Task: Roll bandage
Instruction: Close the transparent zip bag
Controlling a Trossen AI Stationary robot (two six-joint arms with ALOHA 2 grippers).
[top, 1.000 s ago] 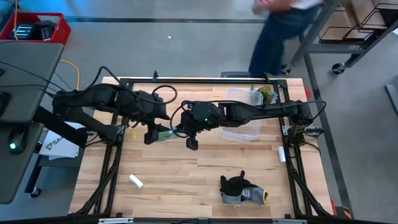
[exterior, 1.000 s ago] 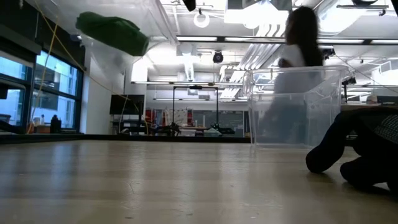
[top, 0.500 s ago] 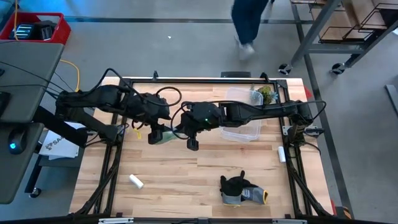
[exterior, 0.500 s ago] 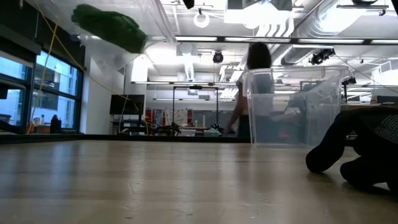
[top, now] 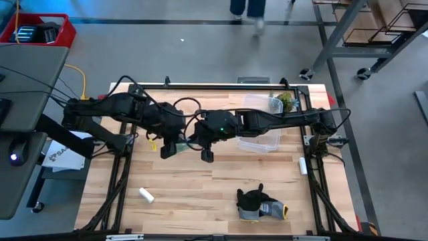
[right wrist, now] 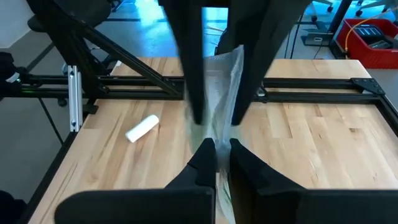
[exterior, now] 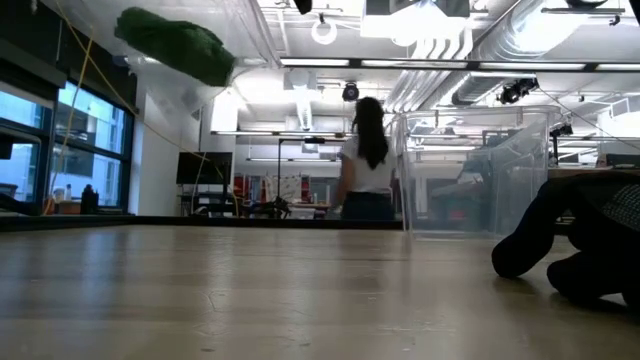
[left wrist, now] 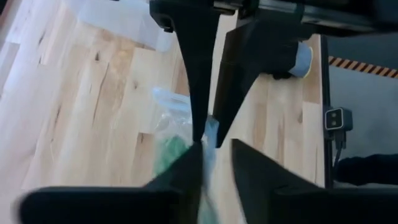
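The right (top: 198,142) gripper pinches one clear bag (left wrist: 177,121) above the table (top: 200,187), and the left is closing on it; the bandage (exterior: 175,45) sits inside.

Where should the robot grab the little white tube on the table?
Pinch the white tube across its middle, coming straight down from above. It lies flat on the table, with its long sides free. The left pincer is closing on the bag and the right pincer is busy pinching it.
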